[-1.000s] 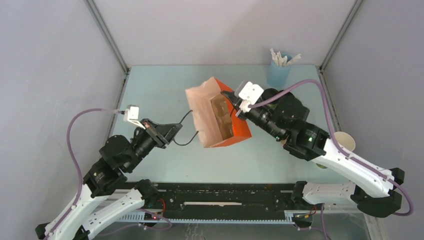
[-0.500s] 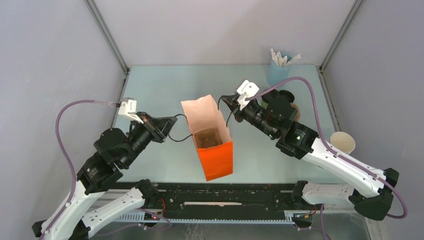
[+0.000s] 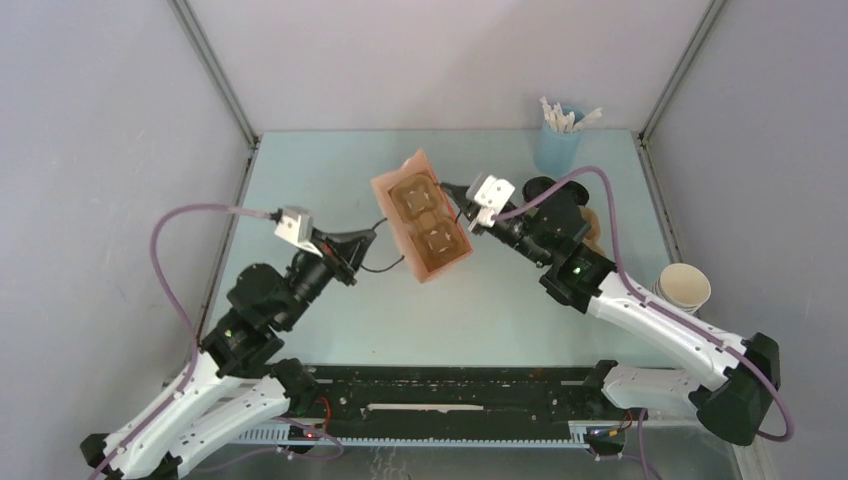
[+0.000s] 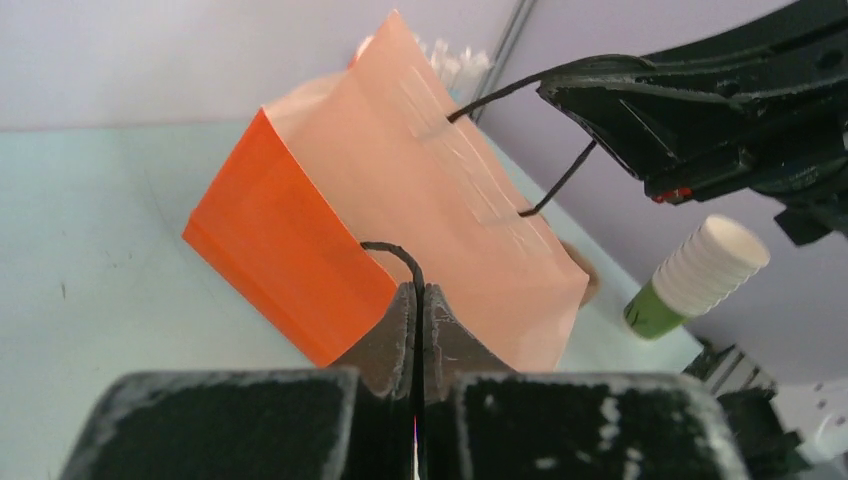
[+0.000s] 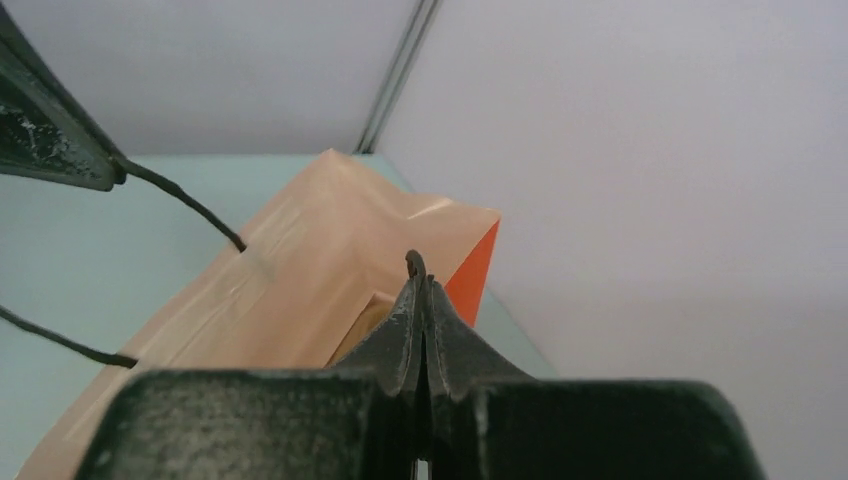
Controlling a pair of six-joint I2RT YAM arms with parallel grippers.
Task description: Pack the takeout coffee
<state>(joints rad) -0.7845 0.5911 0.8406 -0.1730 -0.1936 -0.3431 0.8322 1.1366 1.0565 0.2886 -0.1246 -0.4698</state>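
Pale green tabletop below, my left gripper is clamped shut on one black cord handle and my right gripper on the other handle, spreading the orange paper bag between them. I'd pull evenly so its mouth gapes and it sets down upright. The top view shows me the takeout coffee; it is partly behind my right arm, right of the bag.

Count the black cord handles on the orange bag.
2. One handle is pinched in the left pincer, the other handle in the right pincer, on opposite sides of the orange bag. None looks hidden.
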